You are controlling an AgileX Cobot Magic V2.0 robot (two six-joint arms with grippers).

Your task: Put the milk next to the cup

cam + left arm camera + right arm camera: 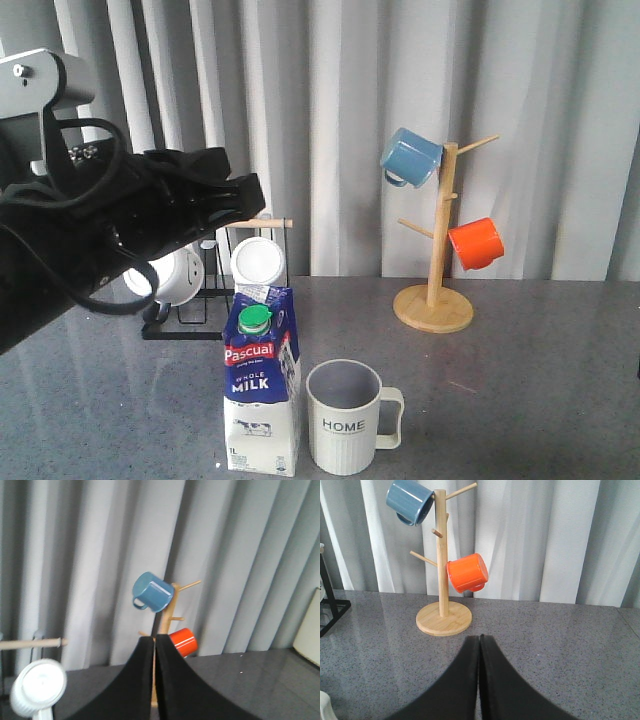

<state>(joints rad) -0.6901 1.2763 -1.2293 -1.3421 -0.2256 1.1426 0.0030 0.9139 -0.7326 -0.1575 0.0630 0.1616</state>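
Standing lower centre of the front view, the blue-and-white gable-top milk carton (pixel 261 390) nearly touches the white "HOME" cup (pixel 346 417). The wrist views show the left gripper (pixel 153 645) and right gripper (pixel 479 642) pressed closed, empty.

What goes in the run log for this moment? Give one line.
milk: upright on table, just left of cup | left gripper: shut, empty, raised | right gripper: shut, empty | placement: looks done

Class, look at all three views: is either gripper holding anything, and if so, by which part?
Nothing is held. The left gripper and right gripper are both shut on nothing; the milk stands free beside the cup.
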